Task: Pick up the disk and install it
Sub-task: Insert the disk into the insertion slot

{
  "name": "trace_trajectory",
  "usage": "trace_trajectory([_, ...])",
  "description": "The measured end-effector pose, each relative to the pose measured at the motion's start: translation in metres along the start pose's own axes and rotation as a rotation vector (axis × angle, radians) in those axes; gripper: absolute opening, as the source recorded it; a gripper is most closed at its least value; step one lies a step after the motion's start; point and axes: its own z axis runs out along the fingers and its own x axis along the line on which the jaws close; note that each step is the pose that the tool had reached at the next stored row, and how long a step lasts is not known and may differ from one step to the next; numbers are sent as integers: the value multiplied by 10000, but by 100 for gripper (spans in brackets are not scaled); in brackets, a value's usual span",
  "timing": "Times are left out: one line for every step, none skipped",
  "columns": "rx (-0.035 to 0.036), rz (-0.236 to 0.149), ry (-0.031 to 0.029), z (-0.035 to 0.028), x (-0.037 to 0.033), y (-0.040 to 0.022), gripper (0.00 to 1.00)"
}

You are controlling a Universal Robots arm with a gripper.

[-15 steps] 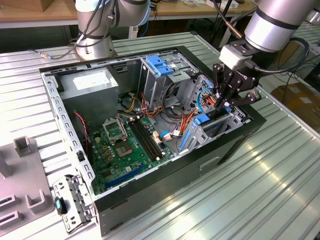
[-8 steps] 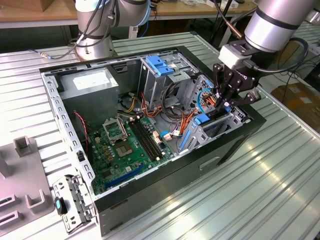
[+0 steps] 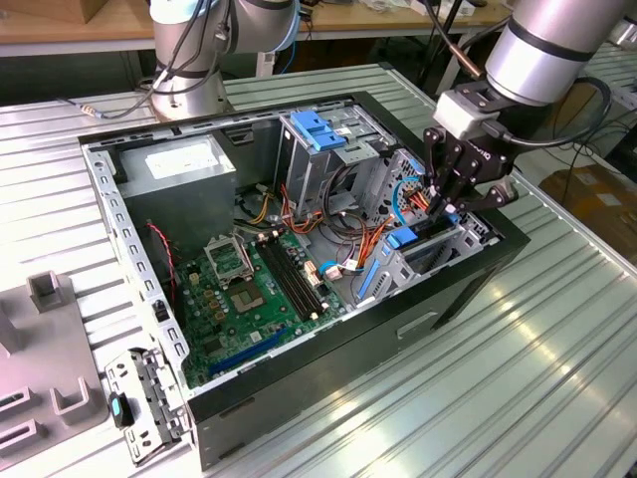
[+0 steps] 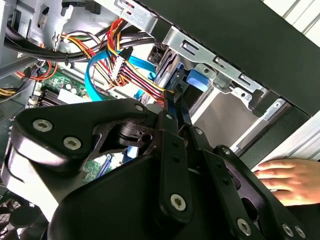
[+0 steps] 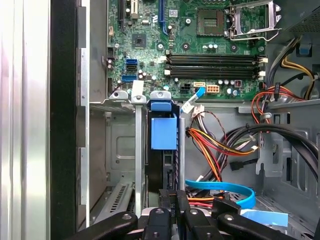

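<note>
Black angular gripper (image 5: 175, 200) (fingers pinched together) clamps the disk (image 5: 163, 135), blue-framed, upright in its metal bay (image 5: 122, 145).

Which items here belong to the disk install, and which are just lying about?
Job in hand:
disk, edge-up in its bay
gripper, at the disk's rear edge
drive bay

Lying about:
motherboard
power supply
bracket on the table
hand

bright overhead light, perhaps slight glare
</note>
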Motion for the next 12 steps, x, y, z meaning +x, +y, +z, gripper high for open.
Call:
trace_trajectory([0,1,-1,9,0,0,17])
trace_trajectory([0,3,-1,22,0,0,17])
trace_trajectory([0,5,4,26,0,0,17])
trace_trajectory([0,5,4,27,0,0,17])
trace_trajectory([0,5,3,29,0,0,17])
trace_trajectory([0,5,1,30,0,0,17])
trace_trajectory([0,5,2,30,0,0,17])
trace_trajectory([0,5,2,31,0,0,17])
trace_trajectory([-1,5,1,31,0,0,17])
trace_trajectory([2,5,-4,28,0,0,18])
trace_trajectory([2,5,-4,17,0,0,18])
trace_trajectory([2,5,-1,-3,0,0,24])
